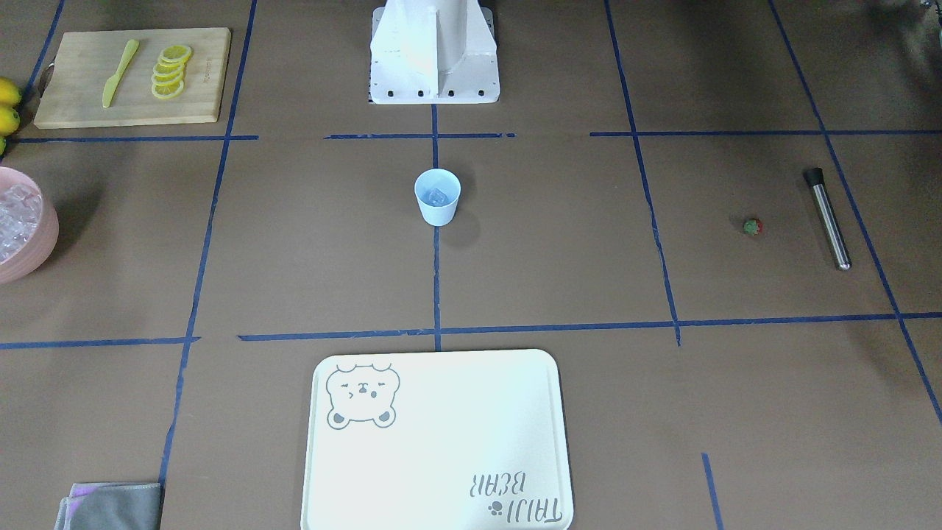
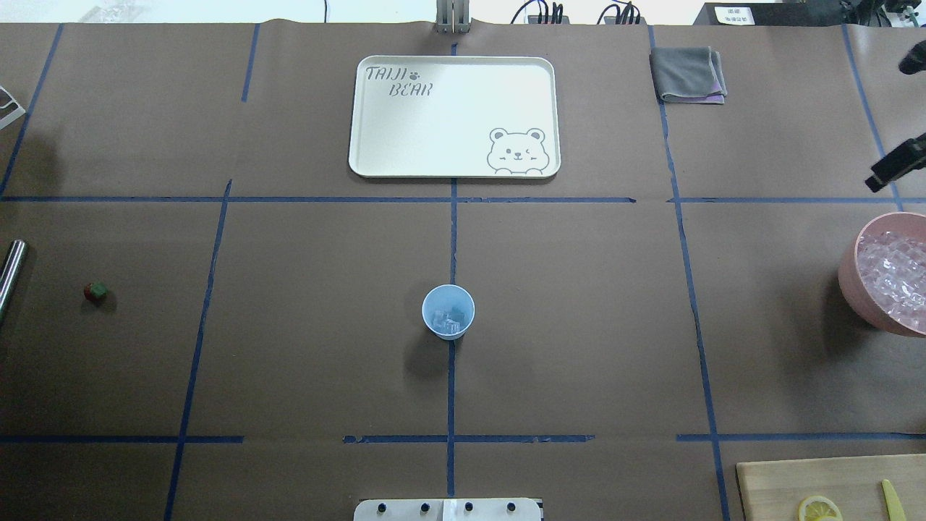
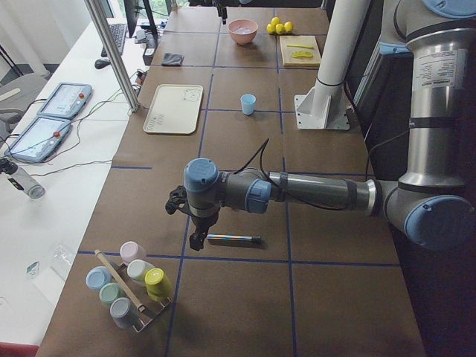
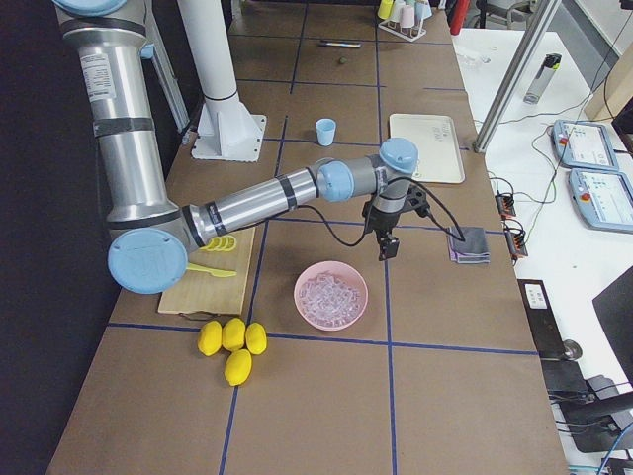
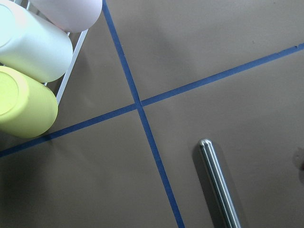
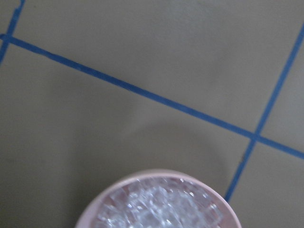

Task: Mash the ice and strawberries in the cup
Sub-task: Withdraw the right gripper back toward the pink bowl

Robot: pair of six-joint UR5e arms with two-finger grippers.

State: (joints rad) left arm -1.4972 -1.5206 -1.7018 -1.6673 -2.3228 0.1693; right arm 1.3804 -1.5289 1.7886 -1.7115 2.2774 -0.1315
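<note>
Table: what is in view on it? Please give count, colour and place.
cup: one, pale blue, centre
bowl: one, pink, right
ice: clear, in cup and bowl
strawberry: one, red, left
muddler: one, steel, beside strawberry
board: one, wooden, right
lemon slices: about five, yellow, on board
knife: one, yellow-green, on board
lemons: four, yellow, by board
tray: one, cream, beyond cup
cloth: one, grey, near tray
rack cups: six, pastel, left end
left gripper: one, black, near muddler
right gripper: one, black, near bowl

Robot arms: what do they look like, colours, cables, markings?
The left arm and right arm are silver-grey tubes with pale-blue joint caps, black bands and a white printed label on the upper segment. A black cable loops along each forearm. The left gripper and right gripper are black.
</note>
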